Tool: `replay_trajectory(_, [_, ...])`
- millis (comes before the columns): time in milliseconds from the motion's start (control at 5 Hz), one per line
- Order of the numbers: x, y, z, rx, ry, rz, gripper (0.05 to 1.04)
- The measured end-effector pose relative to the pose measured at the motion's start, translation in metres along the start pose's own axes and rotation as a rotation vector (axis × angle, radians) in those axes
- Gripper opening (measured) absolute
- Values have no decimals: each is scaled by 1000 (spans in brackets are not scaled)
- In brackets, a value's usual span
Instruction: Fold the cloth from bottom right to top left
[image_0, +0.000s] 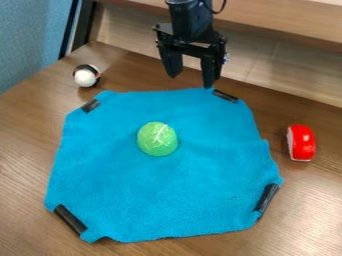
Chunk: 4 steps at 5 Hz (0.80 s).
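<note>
Across the middle of the brown surface (23, 165), the blue cloth (160, 195) lies spread nearly flat. The end effector (191, 80) hangs at its top edge, fingers wide apart. The green toy (157, 138) sits mid-cloth and could snag or bunch the fold, so the lifted corner should arc over it. Best to pinch the lower right black strip (266, 198) with some fabric, then draw it steadily toward the upper left.

No text, label, brand, number or sign could be read in the camera view, and no lettering could be made out.
</note>
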<state>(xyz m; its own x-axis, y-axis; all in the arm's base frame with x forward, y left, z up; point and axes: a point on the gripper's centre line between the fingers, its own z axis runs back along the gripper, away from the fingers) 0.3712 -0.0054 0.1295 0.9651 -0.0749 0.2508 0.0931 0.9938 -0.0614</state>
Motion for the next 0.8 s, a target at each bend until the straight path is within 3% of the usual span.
replay_trajectory(200, [-5, 1, -14, -4, 43, 10, 1000])
replay_trajectory(400, [-2, -13, -18, 4, 32, -13, 1000])
replay_trajectory(800, [-6, -45, -31, -34, 38, -89, 1000])
